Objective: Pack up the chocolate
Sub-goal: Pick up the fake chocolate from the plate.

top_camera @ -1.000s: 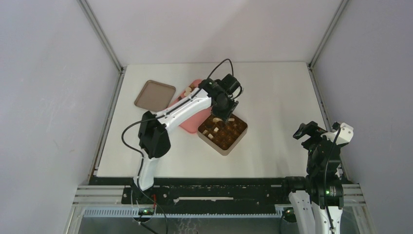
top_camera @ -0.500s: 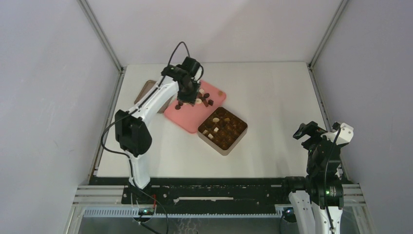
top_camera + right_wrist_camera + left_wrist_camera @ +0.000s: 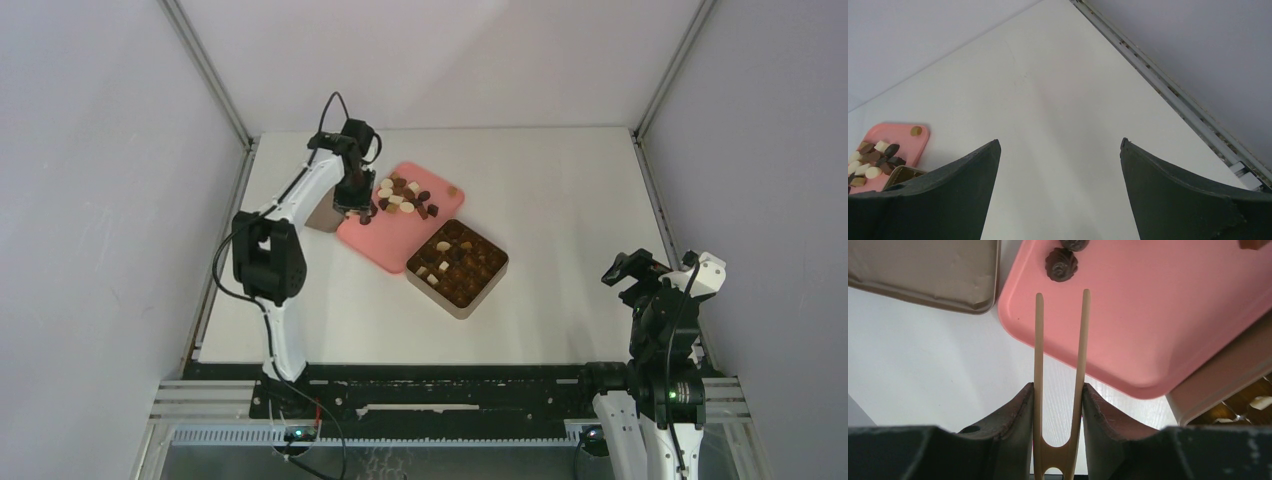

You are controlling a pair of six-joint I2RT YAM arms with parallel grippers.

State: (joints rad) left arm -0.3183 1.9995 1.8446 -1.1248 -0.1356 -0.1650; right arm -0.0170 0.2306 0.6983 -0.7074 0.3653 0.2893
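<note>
Over the tray's left corner: the left gripper hung, jaws clamped on the tongs; the tong tips stood apart with nothing between them.
Chocolate: most lay in a loose heap on the far part of the pink tray; more pieces sat in cells of the tin.
Nearest piece: a dark fluted piece lay straight ahead of the tips, just beyond them and in line with the gap, not touching.
Tong axis: it ran from the gripper toward that piece, so a short push along it looked enough to straddle the piece.
Height: whether the tips touched the tray could not be told.
Tin: just beside the tray's right near edge; some cells looked unfilled.
Lid: flat, left of the tray, near the tongs.
Right gripper: jaws wide apart, empty, over bare table, well apart from the tray.
Nearer arm: the left, plainly.
Risk: a round piece could roll as the tips closed.
</note>
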